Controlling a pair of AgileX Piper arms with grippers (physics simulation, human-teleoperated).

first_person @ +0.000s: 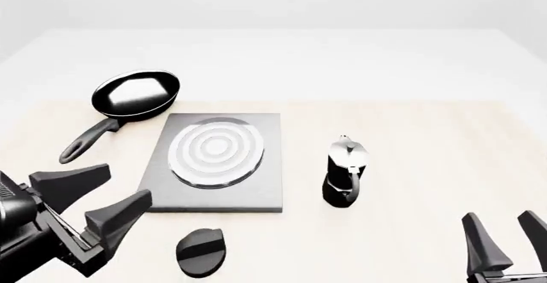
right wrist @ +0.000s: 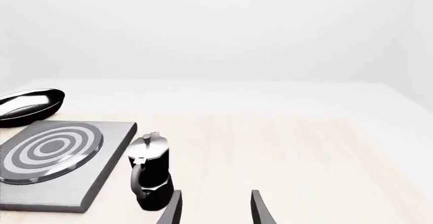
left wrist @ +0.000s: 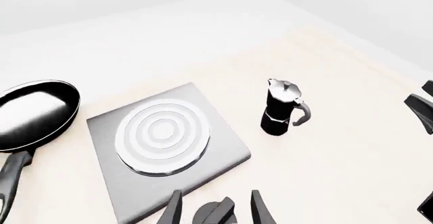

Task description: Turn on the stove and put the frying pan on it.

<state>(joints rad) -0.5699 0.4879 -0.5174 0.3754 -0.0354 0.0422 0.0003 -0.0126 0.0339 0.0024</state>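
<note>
- Stove (first_person: 218, 161) taken as landmark: flat dark-grey square slab lying on the pale table (first_person: 410, 136), with a round burner (first_person: 214, 152) of concentric silver and grey rings on top. Nothing rests on the burner.
- Frying pan (first_person: 137, 94) sits on the table beyond the stove's far-left corner, close to that corner but apart from the slab. Glossy black, bright reflective inside. Its long handle (first_person: 86, 141) runs back along the stove's left side, clear of the slab.
- Moka pot (first_person: 344, 171) stands upright just to the right of the stove, near its right edge, not touching.
- Black oval knob (first_person: 201, 251) lies on the table just in front of the stove's near edge, towards its left half.
- Left gripper (first_person: 102, 193) hangs at the stove's near-left corner, fingers spread wide, nothing between them. In the left wrist view the knob (left wrist: 214, 211) shows between the two fingertips, with the stove (left wrist: 166, 150) beyond it.
- Right gripper (first_person: 506, 235) sits well to the right of the stove, nearer than the moka pot, fingers apart and holding nothing.
- Right wrist view: moka pot (right wrist: 150, 171) close by, stove (right wrist: 61, 158) and pan (right wrist: 28, 105) further off.
</note>
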